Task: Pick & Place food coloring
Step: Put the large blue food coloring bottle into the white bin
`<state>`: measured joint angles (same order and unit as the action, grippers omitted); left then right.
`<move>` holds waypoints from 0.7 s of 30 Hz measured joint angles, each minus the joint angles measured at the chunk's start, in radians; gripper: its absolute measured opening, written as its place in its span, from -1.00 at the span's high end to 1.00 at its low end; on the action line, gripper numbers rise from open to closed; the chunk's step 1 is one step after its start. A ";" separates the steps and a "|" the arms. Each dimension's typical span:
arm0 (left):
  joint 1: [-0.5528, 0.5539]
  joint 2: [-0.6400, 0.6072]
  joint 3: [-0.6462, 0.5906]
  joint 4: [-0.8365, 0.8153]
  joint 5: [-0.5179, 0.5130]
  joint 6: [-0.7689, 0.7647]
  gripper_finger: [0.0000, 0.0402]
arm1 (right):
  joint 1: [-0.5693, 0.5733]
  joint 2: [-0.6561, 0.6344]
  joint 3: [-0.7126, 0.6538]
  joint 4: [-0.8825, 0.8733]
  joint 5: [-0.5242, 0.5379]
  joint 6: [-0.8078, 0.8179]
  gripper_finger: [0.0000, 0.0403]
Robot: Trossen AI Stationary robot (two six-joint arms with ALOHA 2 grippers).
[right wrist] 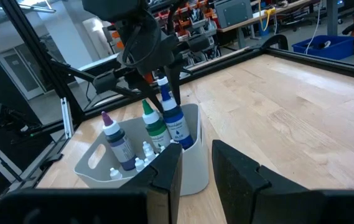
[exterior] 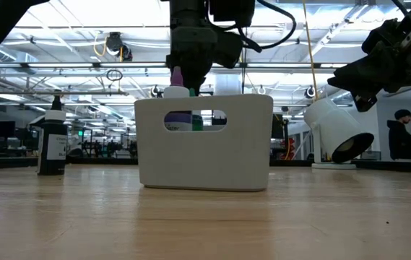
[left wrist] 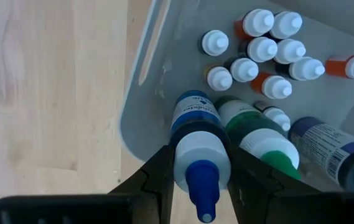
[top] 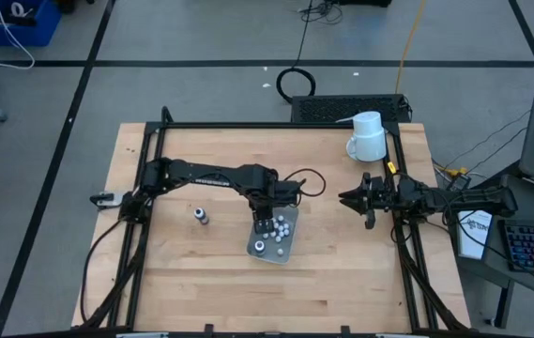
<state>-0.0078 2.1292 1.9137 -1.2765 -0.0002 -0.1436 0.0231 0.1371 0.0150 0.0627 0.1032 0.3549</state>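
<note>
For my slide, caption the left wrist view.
Left gripper lowers a blue food coloring bottle into the white bin beside small white-capped bottles.

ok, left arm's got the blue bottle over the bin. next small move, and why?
Probably open the left gripper and let go: the blue bottle it clamps already stands inside the white bin, next to the green bottle. Then lift straight up.
</note>
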 joint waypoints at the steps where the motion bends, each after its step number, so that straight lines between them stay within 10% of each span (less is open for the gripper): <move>1: 0.000 0.000 0.000 0.001 0.000 0.000 0.41 | 0.000 0.000 0.000 0.000 0.000 0.000 0.62; 21: 0.023 0.009 -0.029 0.040 -0.001 0.010 0.41 | 0.000 0.000 0.000 0.000 0.000 0.000 0.62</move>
<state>0.0150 2.1380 1.8842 -1.2364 -0.0010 -0.1333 0.0235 0.1371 0.0151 0.0628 0.1032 0.3546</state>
